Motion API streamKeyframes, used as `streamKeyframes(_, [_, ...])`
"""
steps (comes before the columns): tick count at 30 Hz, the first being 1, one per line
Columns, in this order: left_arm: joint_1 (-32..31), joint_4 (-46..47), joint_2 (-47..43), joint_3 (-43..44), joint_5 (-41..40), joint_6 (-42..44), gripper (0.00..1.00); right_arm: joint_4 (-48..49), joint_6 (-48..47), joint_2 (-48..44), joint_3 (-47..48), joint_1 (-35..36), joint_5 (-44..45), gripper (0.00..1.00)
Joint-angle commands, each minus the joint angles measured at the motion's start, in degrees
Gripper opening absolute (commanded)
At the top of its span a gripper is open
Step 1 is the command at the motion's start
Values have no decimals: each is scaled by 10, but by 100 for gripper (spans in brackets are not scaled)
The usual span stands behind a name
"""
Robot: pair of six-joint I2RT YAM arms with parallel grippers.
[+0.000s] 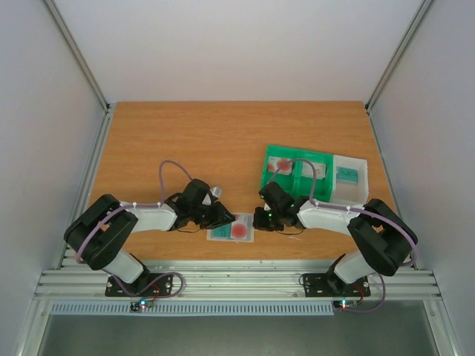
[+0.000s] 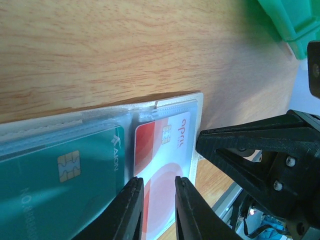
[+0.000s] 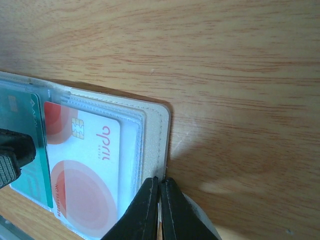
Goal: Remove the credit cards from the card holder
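So, flat translucent plastic card holder [image 1: 231,229] lower centre, long axis left-right, two inside, teal plastic card [image 2: 60,185], white red-circled card [image 2: 165,150], left gripper [image 2: 157,181] slightly parted over it, right gripper [image 3: 159,181] pinching holder's right edge.

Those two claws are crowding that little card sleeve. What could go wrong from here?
1. The right gripper is closed right at the card holder rim. If that hold is slight, the sleeve may slide instead of staying put.
2. The left gripper sits over the white-and-red card, which is still under plastic, so it may drag the sleeve rather than the card.
3. The grippers are close together and could bump.
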Motion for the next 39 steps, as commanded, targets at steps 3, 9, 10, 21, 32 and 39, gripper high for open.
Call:
streamKeyframes(3, [0,4,-1,7,-2,9,4,-4,13,-4,-23,1,6,6])
streamKeyframes(9, [-1,-19,-26,18,-1,5,0,-3,13,-9,-23,1,6,6])
streamKeyframes(10, [0,-25,-30,19,-2,6,1,-3,13,-10,-24,2,6,6])
streamKeyframes(21, [2,-78,-52,31,-6,34,0,-9,5,-10,-20,1,8,7])
streamKeyframes(32, [12,-102,-61,28,-14,46,0,-12,3,-14,-16,1,12,6])
streamKeyframes(39, [12,-123,-66,31,-23,58,9,-25,-1,-27,-2,1,2,10])
